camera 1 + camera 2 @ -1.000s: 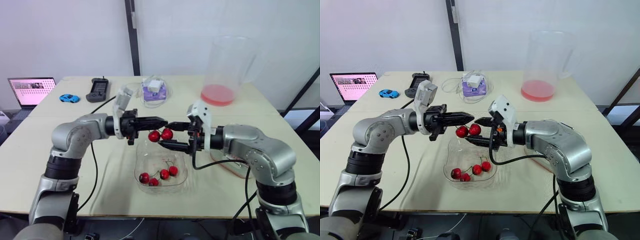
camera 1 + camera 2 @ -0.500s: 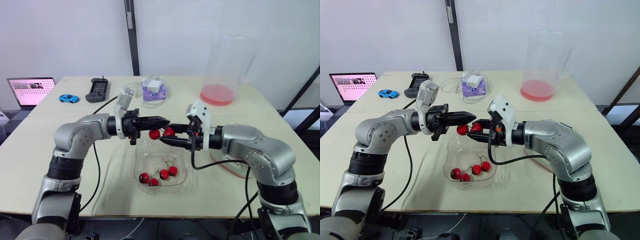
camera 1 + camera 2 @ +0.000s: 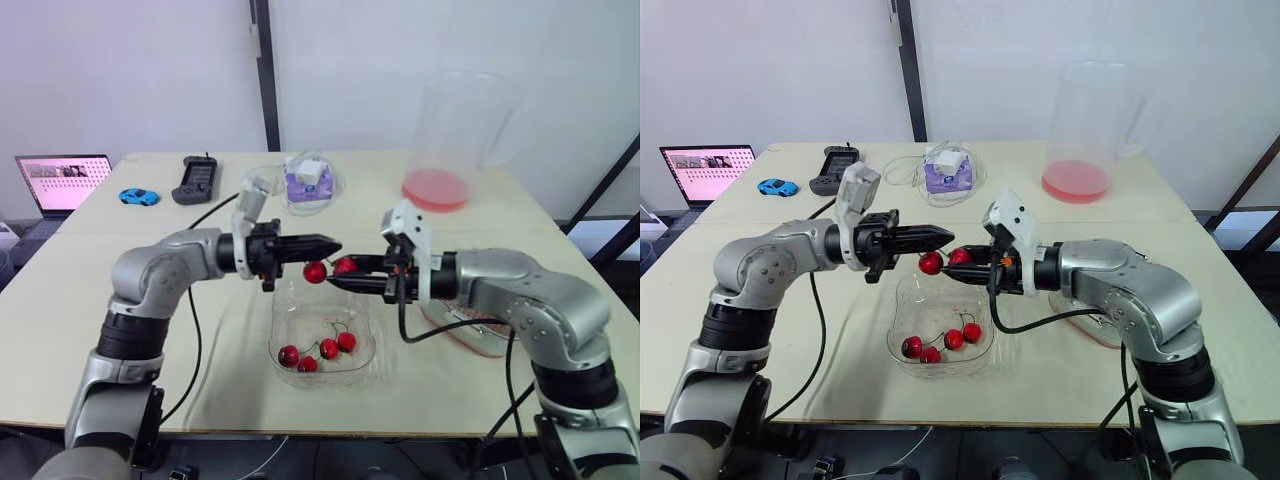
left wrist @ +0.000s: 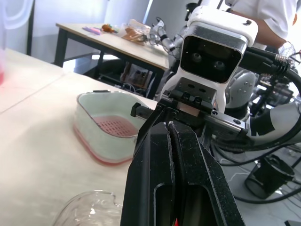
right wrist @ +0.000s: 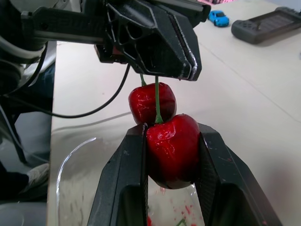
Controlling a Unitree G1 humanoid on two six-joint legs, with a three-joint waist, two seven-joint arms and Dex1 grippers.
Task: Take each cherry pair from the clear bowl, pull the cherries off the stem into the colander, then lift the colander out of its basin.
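Cherries (image 3: 330, 269) on one stem (image 5: 156, 101) hang over the clear bowl (image 3: 285, 312), left fingers (image 4: 150, 179) shut on the stem, right fingers (image 5: 127, 188) squeezing one cherry (image 5: 171, 143); the colander (image 4: 117, 128) by the surface's right edge looks empty, and four cherries (image 3: 320, 348) wait in the bowl.

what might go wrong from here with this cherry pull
1. The right pincer clamps one cherry over the clear bowl, not the colander, so the loose cherry may fall into the bowl.
2. The left pincer grips only the thin stem, which may slip.
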